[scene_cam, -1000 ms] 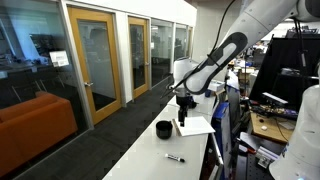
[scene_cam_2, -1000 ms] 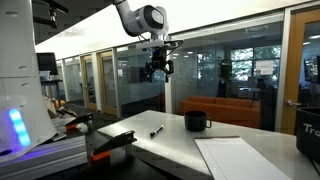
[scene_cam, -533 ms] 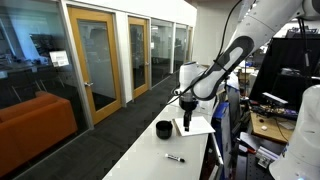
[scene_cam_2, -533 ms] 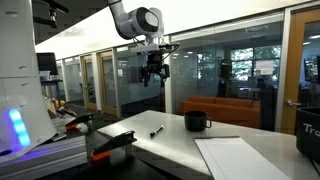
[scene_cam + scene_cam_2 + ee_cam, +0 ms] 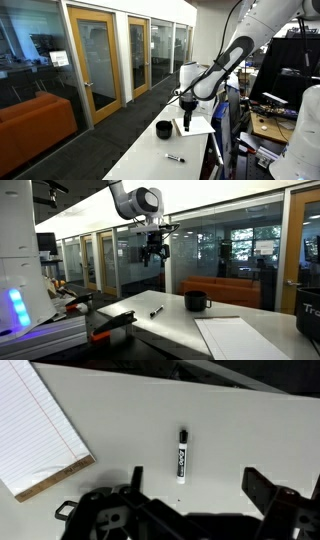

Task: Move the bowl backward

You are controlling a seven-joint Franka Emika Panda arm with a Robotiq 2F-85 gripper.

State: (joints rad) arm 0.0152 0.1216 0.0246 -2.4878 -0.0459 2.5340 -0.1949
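The long white table (image 5: 140,158) takes up most of the scene, running alongside a row of glass-walled offices. The Panda arm (image 5: 226,58) reaches over it from the cluttered bench side, bent at the elbow with the wrist pointing straight down.

Next down in size is a lined notepad (image 5: 240,338) lying flat on the tabletop; its corner also shows in the wrist view (image 5: 35,430).

The gripper (image 5: 152,260) hangs well above the table, not touching anything. In the wrist view (image 5: 197,482) its two fingers (image 5: 262,488) are spread wide with only the marker on the table between them, so it's fully apart and carrying nothing.

The bowl (image 5: 163,128) (small, black, round) sits upright on the table just beside the notepad's edge, clear of the claw. It also shows in an exterior view (image 5: 196,301) near the table's far edge. It shows only partly in the wrist view.

Smallest is a black marker (image 5: 182,455), lying flat on the table under the wrist camera and apart from the bowl in both exterior views (image 5: 174,158).
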